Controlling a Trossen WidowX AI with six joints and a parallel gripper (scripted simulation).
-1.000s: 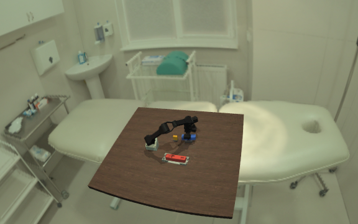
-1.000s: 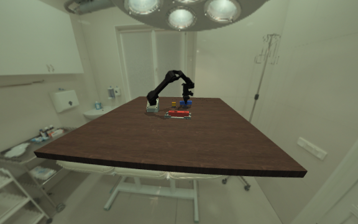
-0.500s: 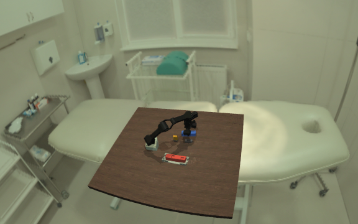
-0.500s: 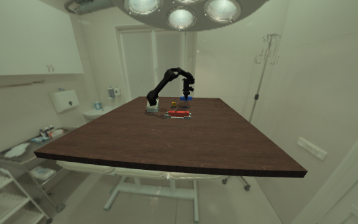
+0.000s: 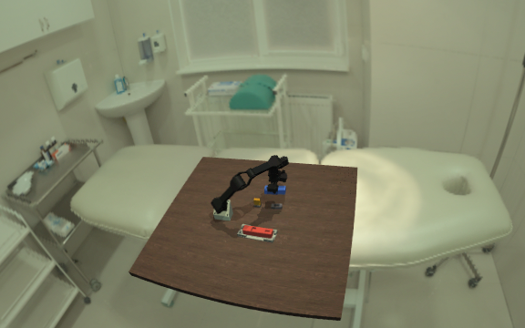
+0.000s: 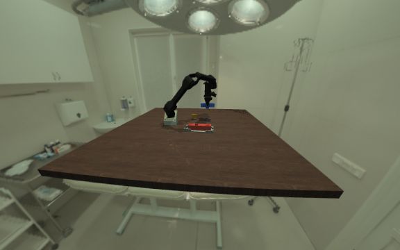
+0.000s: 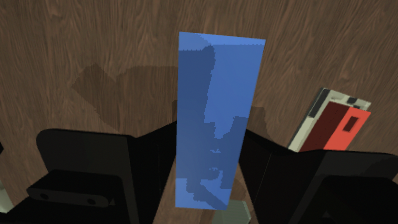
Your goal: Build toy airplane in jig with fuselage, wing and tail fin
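My gripper [image 5: 272, 187] [image 6: 207, 103] [image 7: 207, 127] is shut on the blue wing [image 5: 281, 189] [image 6: 212, 105] [image 7: 230, 80], across its middle, and holds it above the table. The wing is roughly level; its tab is hidden. The red fuselage [image 5: 258, 231] [image 6: 200, 127] [image 7: 343, 135] lies lengthwise in the pale jig [image 5: 259, 238] [image 7: 306, 131] and looks flat, with dark sockets on top. The yellow tail fin [image 5: 256, 200] [image 6: 194, 116] stands upright between the arm's base and the wing, apart from the jig. The wrist view does not show the fin.
A small grey holder [image 5: 276, 206] stands on the wooden table [image 5: 308, 255] [image 6: 172, 156], below and in front of the wing. The arm's pale base [image 5: 222, 212] [image 6: 170, 119] is left of the parts. The jig lies nearer the table's front edge than the fin.
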